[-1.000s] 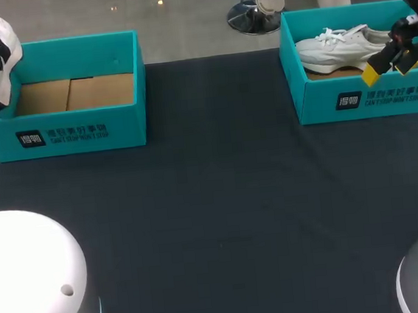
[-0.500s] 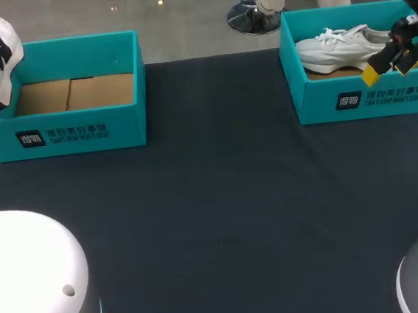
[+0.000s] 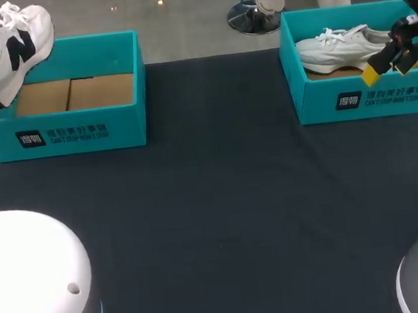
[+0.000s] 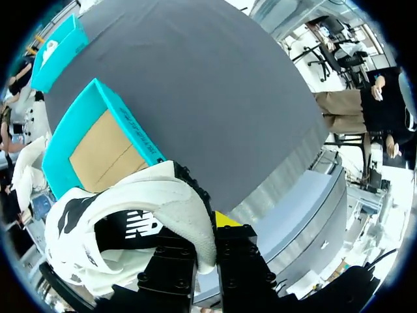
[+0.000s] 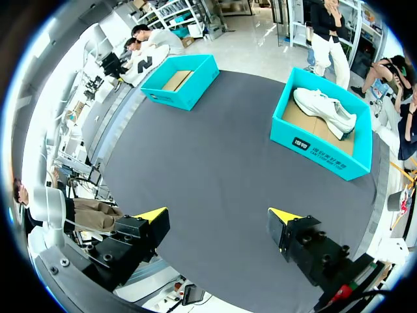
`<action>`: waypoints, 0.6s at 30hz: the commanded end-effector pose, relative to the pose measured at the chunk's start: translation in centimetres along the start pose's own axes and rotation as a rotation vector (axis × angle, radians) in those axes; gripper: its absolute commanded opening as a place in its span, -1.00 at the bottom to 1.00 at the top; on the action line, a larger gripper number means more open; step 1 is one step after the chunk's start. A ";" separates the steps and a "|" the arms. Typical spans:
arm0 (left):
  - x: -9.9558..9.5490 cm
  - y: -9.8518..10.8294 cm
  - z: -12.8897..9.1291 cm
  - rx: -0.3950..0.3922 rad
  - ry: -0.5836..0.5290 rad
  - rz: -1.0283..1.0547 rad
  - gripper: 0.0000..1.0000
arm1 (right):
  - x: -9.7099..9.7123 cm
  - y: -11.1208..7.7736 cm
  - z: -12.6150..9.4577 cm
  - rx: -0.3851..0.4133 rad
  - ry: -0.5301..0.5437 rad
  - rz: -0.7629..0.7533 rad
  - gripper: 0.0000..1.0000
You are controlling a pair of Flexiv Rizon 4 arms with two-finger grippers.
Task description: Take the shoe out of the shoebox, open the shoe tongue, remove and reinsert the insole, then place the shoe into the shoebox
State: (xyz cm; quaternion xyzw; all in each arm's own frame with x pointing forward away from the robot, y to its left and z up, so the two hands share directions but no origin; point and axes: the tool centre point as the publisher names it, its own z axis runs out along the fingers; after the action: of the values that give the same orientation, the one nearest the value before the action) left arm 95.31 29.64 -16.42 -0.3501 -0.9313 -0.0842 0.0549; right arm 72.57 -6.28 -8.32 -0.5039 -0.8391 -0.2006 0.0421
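Black right gripper, yellow tips, white arm

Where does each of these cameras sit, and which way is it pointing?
Head view: above and behind the robot, looking down on the table, the empty shoebox and the full shoebox; the right gripper shows.
Left wrist view: on the left wrist, looking along the left gripper, shut on the black-and-white shoe, the empty shoebox ahead.
Right wrist view: on the right wrist, looking past the open right gripper across the table.
Shared: head and right wrist views both show the white shoe boxed.
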 end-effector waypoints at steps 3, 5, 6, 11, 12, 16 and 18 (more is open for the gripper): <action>1.6 0.5 0.7 -0.174 -0.146 0.547 -1.00 | -0.1 0.3 0.0 0.006 0.001 0.001 1.00; 1.7 0.9 1.0 -0.204 -0.129 0.629 -1.00 | -0.1 0.3 0.0 0.006 0.001 0.001 1.00; 1.9 1.0 1.1 -0.188 -0.129 0.673 -1.00 | -0.1 0.3 0.0 0.006 0.001 0.001 1.00; 2.7 1.2 1.5 -0.218 -0.118 0.875 -1.00 | -0.1 0.3 0.0 0.006 0.001 0.001 1.00; 2.7 1.1 1.5 -0.222 -0.117 0.915 -1.00 | -0.1 0.3 0.0 0.006 0.001 0.001 1.00; 2.4 1.3 1.4 -0.236 -0.113 0.941 -1.00 | -0.1 0.3 0.0 0.006 0.001 0.001 1.00; 2.4 1.3 1.4 -0.236 -0.113 0.941 -1.00 | -0.1 0.3 0.0 0.006 0.001 0.001 1.00</action>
State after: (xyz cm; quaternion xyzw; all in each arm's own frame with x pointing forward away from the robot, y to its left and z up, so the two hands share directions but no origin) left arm 94.86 32.08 -17.28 -0.6163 -0.7783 -0.1190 0.0134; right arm 72.57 -6.28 -8.32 -0.5039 -0.8391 -0.2006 0.0421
